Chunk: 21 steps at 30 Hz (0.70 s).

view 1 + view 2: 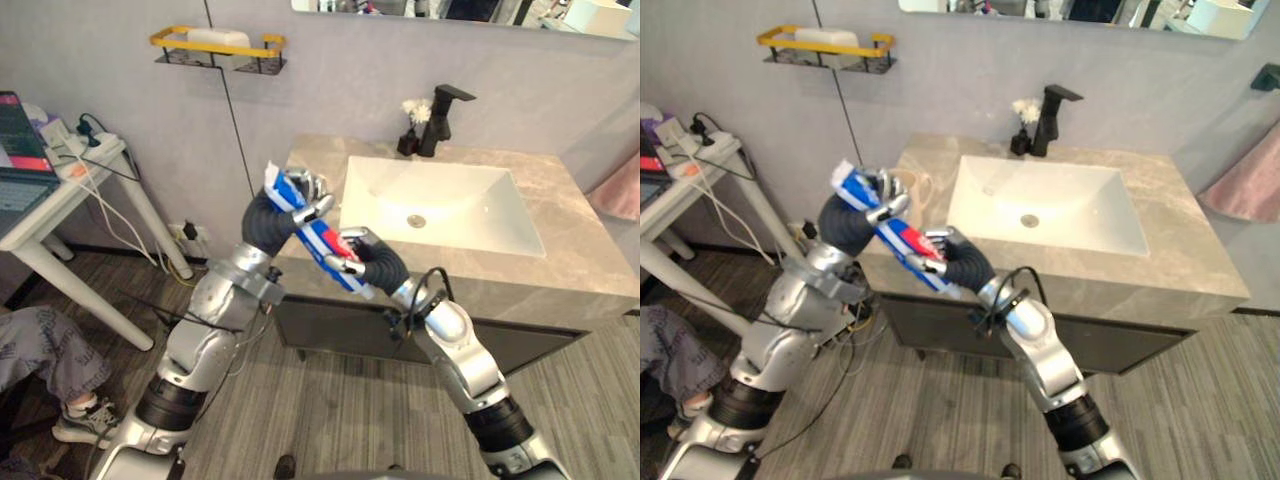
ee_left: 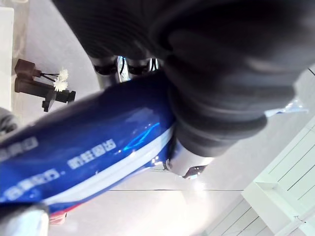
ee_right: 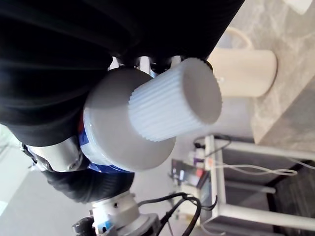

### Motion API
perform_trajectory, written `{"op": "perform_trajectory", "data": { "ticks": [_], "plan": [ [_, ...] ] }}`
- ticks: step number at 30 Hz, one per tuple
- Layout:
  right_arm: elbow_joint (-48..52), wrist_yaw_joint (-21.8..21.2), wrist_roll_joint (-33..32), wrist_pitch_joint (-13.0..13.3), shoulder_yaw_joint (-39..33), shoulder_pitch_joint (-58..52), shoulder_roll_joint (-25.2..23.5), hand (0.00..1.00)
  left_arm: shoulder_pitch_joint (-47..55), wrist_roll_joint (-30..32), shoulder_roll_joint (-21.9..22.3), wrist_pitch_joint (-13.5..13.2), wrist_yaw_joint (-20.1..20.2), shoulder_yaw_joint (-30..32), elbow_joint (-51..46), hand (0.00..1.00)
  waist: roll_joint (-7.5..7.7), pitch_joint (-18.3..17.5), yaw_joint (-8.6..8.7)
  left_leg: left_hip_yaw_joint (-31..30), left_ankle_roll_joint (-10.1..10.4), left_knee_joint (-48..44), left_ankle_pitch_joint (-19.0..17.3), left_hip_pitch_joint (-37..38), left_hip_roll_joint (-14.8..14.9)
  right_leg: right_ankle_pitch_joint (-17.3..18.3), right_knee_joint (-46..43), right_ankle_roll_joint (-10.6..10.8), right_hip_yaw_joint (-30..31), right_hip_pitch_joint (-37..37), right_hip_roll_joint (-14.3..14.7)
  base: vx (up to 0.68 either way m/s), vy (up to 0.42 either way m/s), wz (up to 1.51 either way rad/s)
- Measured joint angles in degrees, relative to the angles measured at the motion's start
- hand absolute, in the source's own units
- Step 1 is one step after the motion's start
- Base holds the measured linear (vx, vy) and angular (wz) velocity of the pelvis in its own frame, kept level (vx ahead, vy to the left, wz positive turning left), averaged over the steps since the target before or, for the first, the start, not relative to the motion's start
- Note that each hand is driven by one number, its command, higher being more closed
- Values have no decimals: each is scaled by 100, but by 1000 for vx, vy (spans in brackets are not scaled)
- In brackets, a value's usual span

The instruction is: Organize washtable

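The robot holds a toothpaste tube (image 1: pixel 318 238) up in the air with both hands. The tube is blue, white and red. It is tilted, with its flat end up high toward the robot's left and its cap end down low. The left hand (image 1: pixel 316 203) has its fingers curled round the top part of the tube. The right hand (image 1: pixel 362 243) has its fingers curled round the bottom part. In the right wrist view the white ribbed cap (image 3: pixel 177 105) sticks out past the hand. The tube hangs by the front left corner of the washtable (image 1: pixel 560 200), not touching it. A cream mug (image 3: pixel 243 71) stands on the stone top near that corner, just behind the left hand. The white sink (image 1: pixel 440 200) is in the middle of the top. At the back of it is a black tap (image 1: pixel 445 115), with a little dark vase of white flowers (image 1: pixel 413 125) just beside it. A yellow and black shelf (image 1: pixel 218 45) is on the wall. A white side table (image 1: pixel 60 190) with a laptop (image 1: pixel 18 160) stands to the left. A person's leg (image 1: pixel 40 350) and shoe (image 1: pixel 80 425) show under it.
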<state>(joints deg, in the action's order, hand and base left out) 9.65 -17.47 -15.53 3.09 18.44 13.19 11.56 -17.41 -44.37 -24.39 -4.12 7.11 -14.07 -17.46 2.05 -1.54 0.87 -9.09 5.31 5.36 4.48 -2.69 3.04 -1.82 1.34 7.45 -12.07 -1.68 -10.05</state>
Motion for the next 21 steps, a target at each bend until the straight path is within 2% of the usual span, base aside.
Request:
{"op": "perform_trajectory", "data": {
  "ticks": [6, 9, 12, 19, 21],
  "plan": [
    [11, 178, -96, -80, -292, 0, -144, 0, -20, 8, 31, -40, -119, 72, -1, 100, 0, 0, 0, 94, 0, 0, 0, 2, 0, -32, -3, 6, 107, -51, 1, -6, -1, -8],
    [247, 443, -625, -75, -974, -6, -263, 0, -3, 55, 19, -48, -141, 212, 63, 100, 0, 0, -4, 102, 0, 0, 0, 6, 0, -35, -6, 6, 112, -51, 1, -10, -2, -1],
    [429, 498, -954, 33, -1465, -67, -247, 0, 11, 68, -76, -52, -219, 505, 71, 100, -4, -2, 5, 108, 0, 0, 0, 12, 0, -35, -5, 6, 115, -50, 1, 0, 0, 0],
    [506, 503, -1382, 53, -1567, -698, -243, 0, -14, 326, -126, -76, -268, 630, 71, 100, -21, -19, 48, 122, 0, 1, -1, 15, 0, -35, -3, 5, 128, -56, 1, 0, 0, 0],
    [505, 504, -1564, 56, -1577, -849, -249, 0, -101, 672, -189, -81, -382, 715, 113, 100, -44, -49, 81, 145, 1, 1, -2, 15, 5, -39, 0, -2, 143, -66, 4, -26, -8, -4]
  ]
}}
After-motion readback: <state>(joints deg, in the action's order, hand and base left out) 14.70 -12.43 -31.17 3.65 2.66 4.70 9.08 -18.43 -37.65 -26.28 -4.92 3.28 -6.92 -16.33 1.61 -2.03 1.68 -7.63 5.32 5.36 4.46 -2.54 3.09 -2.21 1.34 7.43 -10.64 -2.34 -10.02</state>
